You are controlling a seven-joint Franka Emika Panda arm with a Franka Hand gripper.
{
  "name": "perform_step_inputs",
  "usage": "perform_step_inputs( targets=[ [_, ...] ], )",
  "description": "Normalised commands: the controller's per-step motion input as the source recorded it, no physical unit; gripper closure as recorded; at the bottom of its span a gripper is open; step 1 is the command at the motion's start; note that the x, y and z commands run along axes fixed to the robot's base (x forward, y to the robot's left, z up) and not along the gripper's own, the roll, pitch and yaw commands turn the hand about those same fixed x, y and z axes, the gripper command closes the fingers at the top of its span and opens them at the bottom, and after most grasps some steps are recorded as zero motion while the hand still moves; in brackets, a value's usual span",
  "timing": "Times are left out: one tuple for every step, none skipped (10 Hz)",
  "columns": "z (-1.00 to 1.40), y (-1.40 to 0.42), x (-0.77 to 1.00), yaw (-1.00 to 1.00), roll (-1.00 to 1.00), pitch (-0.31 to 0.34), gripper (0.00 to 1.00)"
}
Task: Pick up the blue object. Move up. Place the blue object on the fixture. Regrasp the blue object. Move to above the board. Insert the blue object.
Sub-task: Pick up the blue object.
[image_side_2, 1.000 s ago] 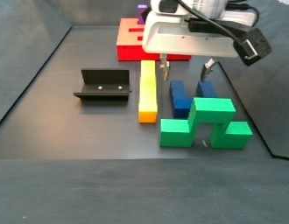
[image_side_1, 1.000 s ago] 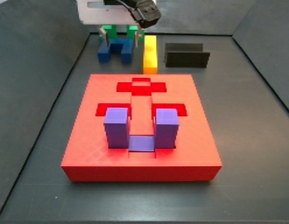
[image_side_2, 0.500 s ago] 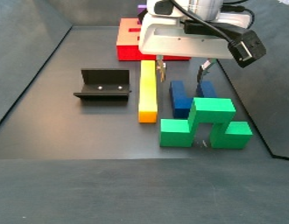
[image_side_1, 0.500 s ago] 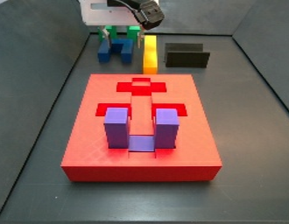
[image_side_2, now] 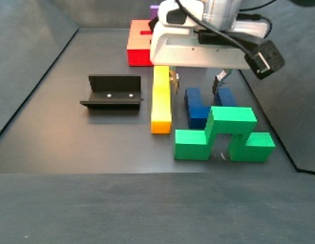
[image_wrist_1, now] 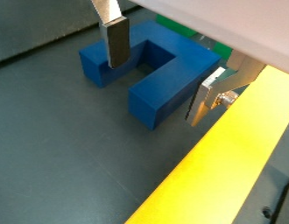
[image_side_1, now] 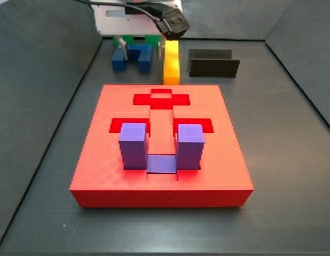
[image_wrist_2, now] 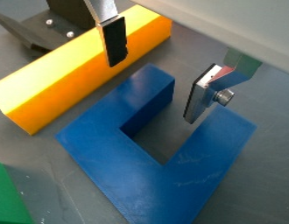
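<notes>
The blue object (image_wrist_2: 147, 153), a dark blue U-shaped block, lies flat on the dark floor beside the yellow bar; it also shows in a wrist view (image_wrist_1: 153, 74) and in both side views (image_side_2: 199, 105) (image_side_1: 122, 58). My gripper (image_wrist_2: 158, 74) is open and low over it, also seen in a wrist view (image_wrist_1: 162, 74) and a side view (image_side_2: 199, 81). It straddles one prong: one finger stands in the U's slot, the other in the gap toward the yellow bar. The pads do not touch the prong. The fixture (image_side_2: 112, 93) stands empty. The red board (image_side_1: 161, 150) lies apart.
The yellow bar (image_side_2: 160, 97) lies between the blue object and the fixture. A green stepped block (image_side_2: 224, 133) sits just beyond the blue object's other end. A purple U-shaped block (image_side_1: 161, 147) stands in the board. Dark walls ring the floor.
My gripper has come down a little over the blue object, its jaws still open. The blue object has not moved.
</notes>
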Motion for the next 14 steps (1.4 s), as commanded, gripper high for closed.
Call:
perform_step_inputs(
  targets=[
    [-0.17, 0.00, 0.00, 0.02, 0.00, -0.061, 0.00],
    [-0.19, 0.00, 0.00, 0.00, -0.01, -0.063, 0.00],
    [-0.20, -0.01, 0.00, 0.00, -0.02, -0.069, 0.00],
    [-0.13, -0.07, 0.00, 0.00, -0.03, -0.066, 0.00],
    [-0.05, -0.12, 0.00, 0.00, -0.06, -0.066, 0.00],
    [-0.11, -0.08, 0.00, 0.00, -0.04, -0.073, 0.00],
    [-0.13, -0.01, 0.00, 0.00, -0.02, -0.063, 0.00],
    [-0.17, 0.00, -0.05, 0.00, 0.00, -0.060, 0.00],
    [-0.16, 0.00, -0.08, 0.00, 0.00, -0.059, 0.00],
    [-0.12, 0.00, -0.06, 0.00, -0.01, -0.054, 0.00],
    [-0.01, 0.00, -0.04, 0.00, 0.00, -0.036, 0.00],
    [0.00, 0.00, 0.00, 0.00, 0.00, 0.000, 0.00],
    [0.00, 0.00, 0.00, 0.00, 0.00, 0.000, 1.00],
    [0.00, 0.00, 0.00, 0.00, 0.00, 0.000, 1.00]
  ],
)
